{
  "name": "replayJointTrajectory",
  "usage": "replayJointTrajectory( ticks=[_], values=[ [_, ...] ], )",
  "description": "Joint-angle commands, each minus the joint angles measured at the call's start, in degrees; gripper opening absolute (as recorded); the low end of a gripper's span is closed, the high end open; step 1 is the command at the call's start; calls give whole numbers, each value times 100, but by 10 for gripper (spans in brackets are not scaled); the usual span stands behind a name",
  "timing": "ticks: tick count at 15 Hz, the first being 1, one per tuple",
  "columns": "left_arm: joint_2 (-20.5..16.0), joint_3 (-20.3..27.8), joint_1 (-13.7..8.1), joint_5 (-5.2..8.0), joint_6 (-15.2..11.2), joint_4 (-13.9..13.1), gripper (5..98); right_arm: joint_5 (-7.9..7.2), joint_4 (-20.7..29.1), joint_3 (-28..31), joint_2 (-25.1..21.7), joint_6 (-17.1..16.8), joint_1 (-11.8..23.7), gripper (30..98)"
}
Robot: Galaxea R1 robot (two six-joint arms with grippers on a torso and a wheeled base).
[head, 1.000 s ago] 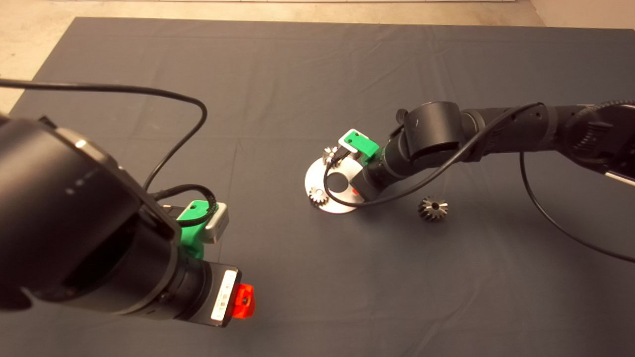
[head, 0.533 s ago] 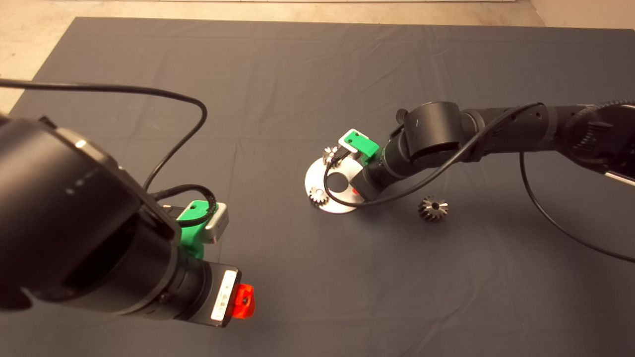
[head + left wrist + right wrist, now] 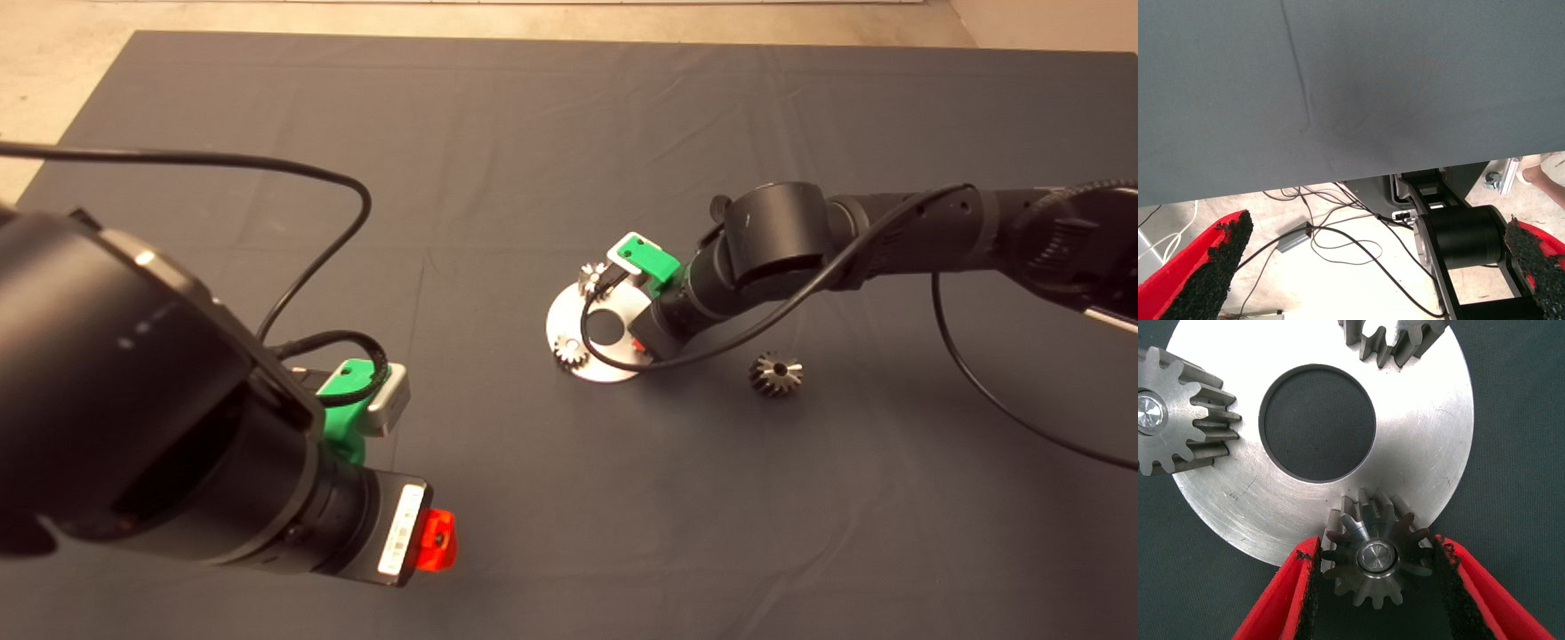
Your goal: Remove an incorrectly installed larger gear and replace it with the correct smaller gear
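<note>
While the right hand (image 3: 1381, 587) brackets the smaller gear (image 3: 1377, 557) on its pin at the round steel plate (image 3: 1418, 440) rim, pads touching its teeth, release straight back, leaving the larger gear (image 3: 775, 373) on the desk mat.

Brushed, faintly scratched metal disc (image 3: 1425, 447), shiny steel smaller gear (image 3: 1377, 557), matt dark cloth mat (image 3: 533, 133)
</note>
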Motion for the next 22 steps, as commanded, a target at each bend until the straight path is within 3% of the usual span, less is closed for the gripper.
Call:
replayJointTrajectory(
  ticks=[1,4,6,8,9,12,14,16,17,19,20,22],
  values=[
    [14,94,-76,755,-20,-136,982,-21,-184,29,-17,9,136,444],
    [5,87,-83,755,-20,-136,982,-36,-134,263,-52,35,194,485],
    [5,94,-85,755,-20,-136,982,-144,-20,685,-158,44,477,523],
    [14,89,-85,755,-11,-136,982,-153,813,1081,-301,66,801,531],
    [5,93,-85,755,-11,-136,982,-145,1103,1306,-462,242,1028,532],
    [-4,92,-85,755,-20,-136,982,-144,2125,1775,-934,1112,1517,581],
    [-39,85,-85,755,-37,-139,982,-153,2318,2328,-1242,1683,1533,591],
    [-39,85,-85,755,-37,-144,982,-153,2847,2813,-1447,2407,1533,620],
    [-30,85,-82,755,-29,-139,982,-153,3020,3060,-1498,2602,1542,620],
    [-4,85,-85,755,-11,-136,982,-147,3374,3513,-1584,3524,1542,675],
    [-17,85,-85,755,-11,-136,982,-144,3590,3570,-1590,3788,1533,675],
    [-93,85,-85,755,-2,-136,982,-144,3683,3744,-1652,3903,1516,694]
  ],
)
